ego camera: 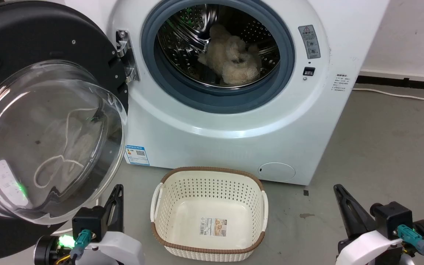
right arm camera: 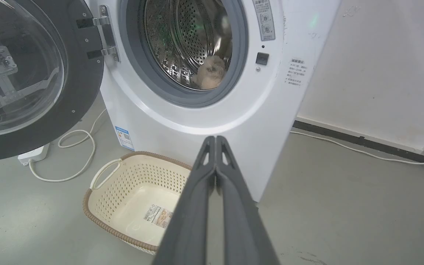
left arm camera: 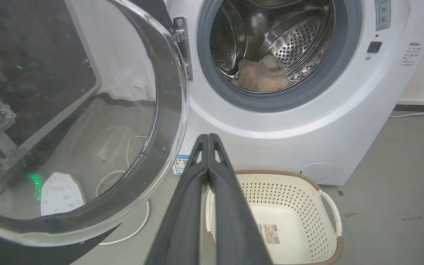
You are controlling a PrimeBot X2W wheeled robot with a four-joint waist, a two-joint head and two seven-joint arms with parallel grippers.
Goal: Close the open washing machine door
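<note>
The washing machine door (ego camera: 31, 44), a black disc with a bulging clear glass bowl (ego camera: 46, 143), stands swung wide open to the left of the white washing machine (ego camera: 234, 121), hinged at a metal bracket (ego camera: 125, 55). The same door (left arm camera: 68, 121) (right arm camera: 31, 70) appears at the left of both wrist views. My left gripper (ego camera: 118, 187) (left arm camera: 208, 137) is shut and empty, low, just right of the door's lower rim. At the lower right my right gripper (ego camera: 336, 187) (right arm camera: 215, 139) is shut and empty too, well away from the door.
A beige fluffy item (ego camera: 230, 59) lies in the steel drum behind the grey-blue rubber ring (ego camera: 215, 99). A cream perforated basket (ego camera: 168, 184) with a brown rim stands empty on the grey floor in front of the machine. White cables (right arm camera: 72, 147) and a power strip (right arm camera: 33, 154) lie left of it.
</note>
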